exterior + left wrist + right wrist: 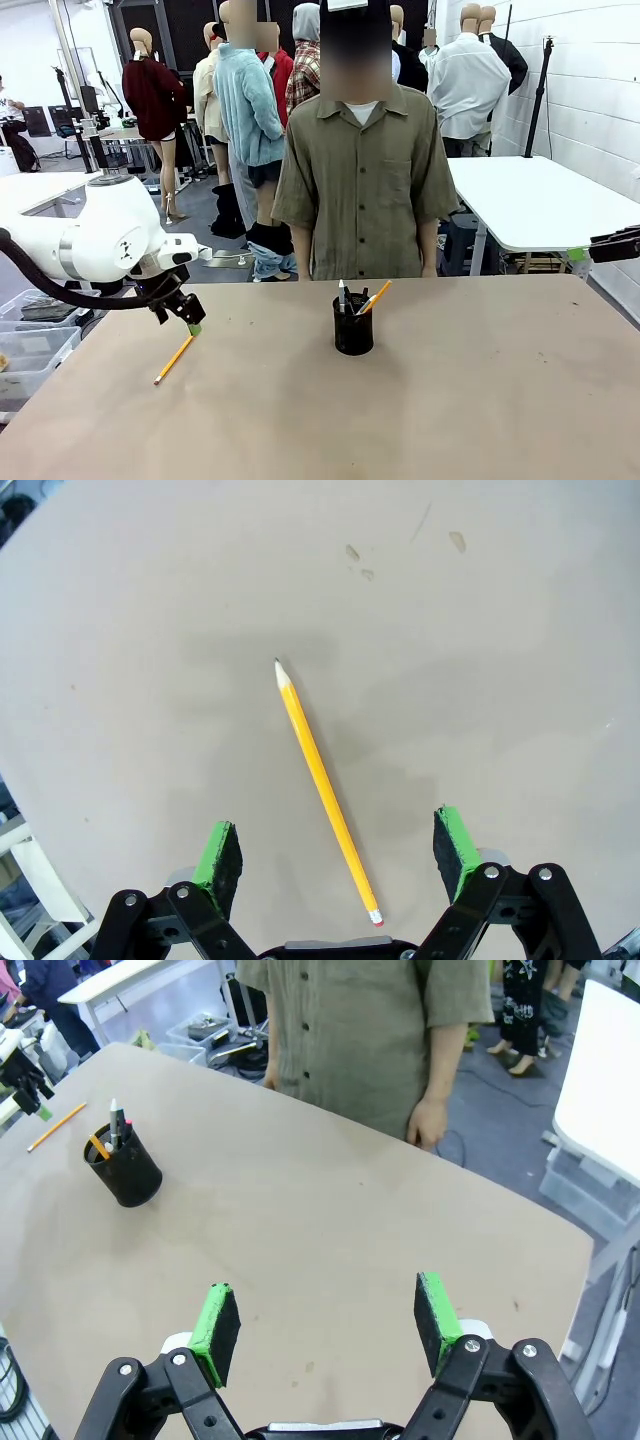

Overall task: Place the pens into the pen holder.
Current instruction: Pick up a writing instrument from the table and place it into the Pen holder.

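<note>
A yellow pencil [174,359] lies flat on the brown table at the left; in the left wrist view the pencil [322,784] runs between my fingers, point away, eraser near the palm. My left gripper [188,318] hovers just above its upper end, open and empty. The black mesh pen holder [353,325] stands at the table's middle with a yellow pencil, a silver-white pen and a dark pen in it; it also appears far off as the holder [124,1168] in the right wrist view. My right gripper [327,1328] is open, empty, above bare table.
A person in an olive shirt [362,180] stands at the far edge behind the holder, one hand [428,1122] hanging by the table rim. Plastic bins [30,345] sit off the table's left side. A white table [540,200] stands at the back right.
</note>
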### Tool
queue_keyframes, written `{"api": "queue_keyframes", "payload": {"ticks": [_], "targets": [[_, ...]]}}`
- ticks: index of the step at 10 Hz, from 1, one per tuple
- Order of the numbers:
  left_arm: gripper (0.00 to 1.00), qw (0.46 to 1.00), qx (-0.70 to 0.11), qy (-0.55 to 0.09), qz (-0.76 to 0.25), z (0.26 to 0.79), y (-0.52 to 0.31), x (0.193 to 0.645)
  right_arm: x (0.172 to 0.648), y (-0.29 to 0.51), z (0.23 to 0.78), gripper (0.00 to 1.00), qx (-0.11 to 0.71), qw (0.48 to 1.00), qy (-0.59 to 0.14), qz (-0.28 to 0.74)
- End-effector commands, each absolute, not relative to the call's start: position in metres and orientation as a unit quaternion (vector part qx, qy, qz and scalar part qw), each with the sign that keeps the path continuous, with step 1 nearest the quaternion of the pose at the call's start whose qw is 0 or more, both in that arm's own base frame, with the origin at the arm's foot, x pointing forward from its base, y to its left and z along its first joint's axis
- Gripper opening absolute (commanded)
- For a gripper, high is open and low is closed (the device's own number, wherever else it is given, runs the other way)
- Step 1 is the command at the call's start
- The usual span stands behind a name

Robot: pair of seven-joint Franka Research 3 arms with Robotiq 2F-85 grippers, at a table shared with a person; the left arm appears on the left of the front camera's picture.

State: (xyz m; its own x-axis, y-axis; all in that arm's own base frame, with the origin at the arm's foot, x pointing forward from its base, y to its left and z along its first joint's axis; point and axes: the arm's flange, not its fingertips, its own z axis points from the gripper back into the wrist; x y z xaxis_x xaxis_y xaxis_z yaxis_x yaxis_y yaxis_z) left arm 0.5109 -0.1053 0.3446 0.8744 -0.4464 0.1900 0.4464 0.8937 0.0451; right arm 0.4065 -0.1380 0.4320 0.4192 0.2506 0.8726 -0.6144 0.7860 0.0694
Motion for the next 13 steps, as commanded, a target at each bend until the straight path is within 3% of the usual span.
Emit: {"api": "queue_keyframes", "payload": {"ticks": [1,8,9,13], "targets": [[1.00,0.968,-0.004,-0.074,-0.238,0.340,-0.104,0.515,0.407,-0.137,0.431,0.88,0.192,0.820,-0.468,0.268],[1.00,0.967,0.001,-0.039,-0.250,0.309,-0.100,0.511,0.407,-0.137,0.431,0.88,0.192,0.820,-0.468,0.268],[0.90,0.965,-0.006,-0.038,-0.258,0.304,-0.099,0.512,0.407,-0.137,0.431,0.88,0.192,0.820,-0.468,0.268],[0.12,0.967,0.002,-0.032,-0.252,0.302,-0.098,0.511,0.407,-0.137,0.431,0.88,0.192,0.820,-0.468,0.268]]}}
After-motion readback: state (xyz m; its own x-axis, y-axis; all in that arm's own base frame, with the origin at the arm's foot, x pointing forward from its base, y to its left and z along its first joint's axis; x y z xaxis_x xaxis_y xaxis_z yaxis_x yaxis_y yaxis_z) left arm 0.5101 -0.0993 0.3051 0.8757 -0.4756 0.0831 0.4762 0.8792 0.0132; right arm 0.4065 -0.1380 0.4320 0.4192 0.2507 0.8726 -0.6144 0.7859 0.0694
